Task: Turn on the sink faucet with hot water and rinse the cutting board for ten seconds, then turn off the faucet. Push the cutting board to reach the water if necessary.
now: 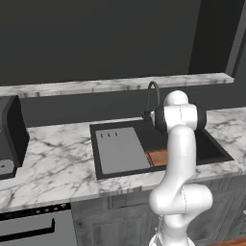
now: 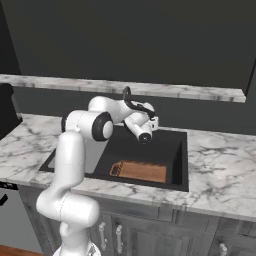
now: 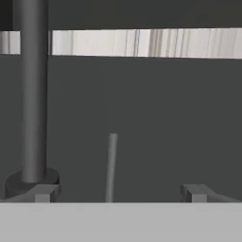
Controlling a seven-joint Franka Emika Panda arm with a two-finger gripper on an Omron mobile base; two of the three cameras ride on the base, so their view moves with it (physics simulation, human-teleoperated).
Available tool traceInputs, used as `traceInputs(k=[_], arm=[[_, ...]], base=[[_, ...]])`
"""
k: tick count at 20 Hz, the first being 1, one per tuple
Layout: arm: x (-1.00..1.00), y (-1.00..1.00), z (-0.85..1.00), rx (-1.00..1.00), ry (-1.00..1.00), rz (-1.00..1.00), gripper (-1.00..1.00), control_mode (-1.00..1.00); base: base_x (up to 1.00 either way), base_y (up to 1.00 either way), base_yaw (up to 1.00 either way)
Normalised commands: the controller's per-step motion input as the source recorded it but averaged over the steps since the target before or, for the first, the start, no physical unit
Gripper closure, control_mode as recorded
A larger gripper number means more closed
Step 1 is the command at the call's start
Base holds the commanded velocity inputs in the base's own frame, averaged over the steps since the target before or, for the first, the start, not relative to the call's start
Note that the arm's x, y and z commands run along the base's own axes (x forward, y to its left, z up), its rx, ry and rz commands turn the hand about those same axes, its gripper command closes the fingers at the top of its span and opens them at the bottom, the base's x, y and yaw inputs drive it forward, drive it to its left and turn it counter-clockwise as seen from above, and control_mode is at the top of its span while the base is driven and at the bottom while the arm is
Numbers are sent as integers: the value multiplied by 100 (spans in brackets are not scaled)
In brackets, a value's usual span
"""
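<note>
1. Hand view: the gripper [image 3: 117,191] is seen with its two fingertips [image 3: 42,193] spread wide apart, nothing pinched between them; a thin upright lever [image 3: 111,165] stands between them, touched by neither.
2. Just beyond the left tip, the sink faucet [image 3: 32,94] is seen as a thick dark stem on a round base.
3. Right base view: the cutting board [image 2: 142,171] is seen lying flat on the floor of the sink [image 2: 181,155], below the gripper [image 2: 145,131] and nearer the front edge; well apart from it.
4. A marble ledge [image 2: 200,93] is seen behind the faucet.
</note>
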Motion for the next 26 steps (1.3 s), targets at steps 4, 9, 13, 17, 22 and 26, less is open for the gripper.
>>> traceInputs(k=[4, 9, 13, 17, 22, 26], arm=[[15, 2, -3, 0, 0, 0, -100, -100], [17, 4, -1, 0, 0, 0, -100, -100], [18, 6, 0, 0, 0, 0, -100, -100], [16, 8, 0, 0, 0, 0, -100, -100], [8, 7, 0, 0, 0, -1, -100, -100], [7, 6, 0, 0, 0, -1, -100, -100]], base=[[0, 0, 0], [0, 0, 0], [0, 0, 0], [0, 0, 0], [0, 0, 0], [0, 0, 0]])
